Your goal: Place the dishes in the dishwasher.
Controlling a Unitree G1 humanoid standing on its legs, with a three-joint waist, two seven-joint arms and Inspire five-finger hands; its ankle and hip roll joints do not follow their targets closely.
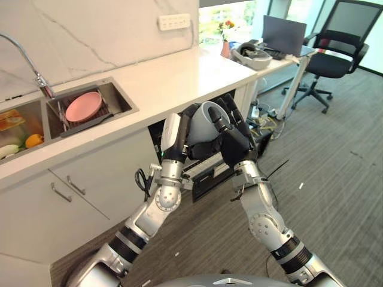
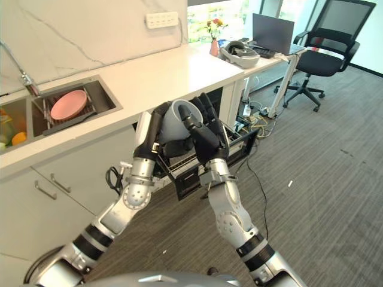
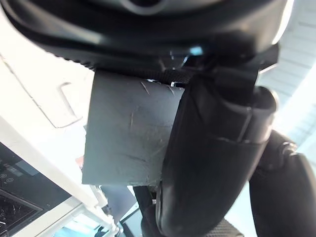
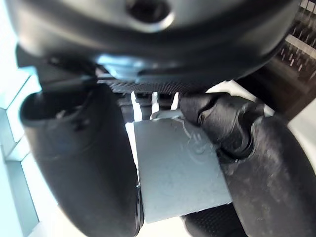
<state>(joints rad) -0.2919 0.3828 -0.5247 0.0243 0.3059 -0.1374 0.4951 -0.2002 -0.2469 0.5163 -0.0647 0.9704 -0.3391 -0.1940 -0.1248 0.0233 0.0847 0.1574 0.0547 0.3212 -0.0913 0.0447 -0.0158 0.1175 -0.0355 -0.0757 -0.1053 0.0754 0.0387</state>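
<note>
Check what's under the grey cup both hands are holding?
Below the grey cup, held by the left hand and right hand, is the pulled-out dishwasher rack. The hands cover the back of it, but its front rows can be seen and look empty.

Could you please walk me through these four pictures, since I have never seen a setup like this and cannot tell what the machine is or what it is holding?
This is a humanoid robot with two silver-grey arms ending in dark fingered hands. The two wide pictures come from a stereo camera on its head, looking down. The two close-up pictures come from cameras on its wrists, looking along each hand.

In front of it is a white kitchen counter with a steel sink; a round pink plate rests in the sink. Below the counter, a dishwasher rack is pulled out.

The left hand and right hand together clasp a pale grey cup, held above the rack. Each wrist view shows that cup's side between dark fingers.

Further back stand a desk and a black office chair.
</note>
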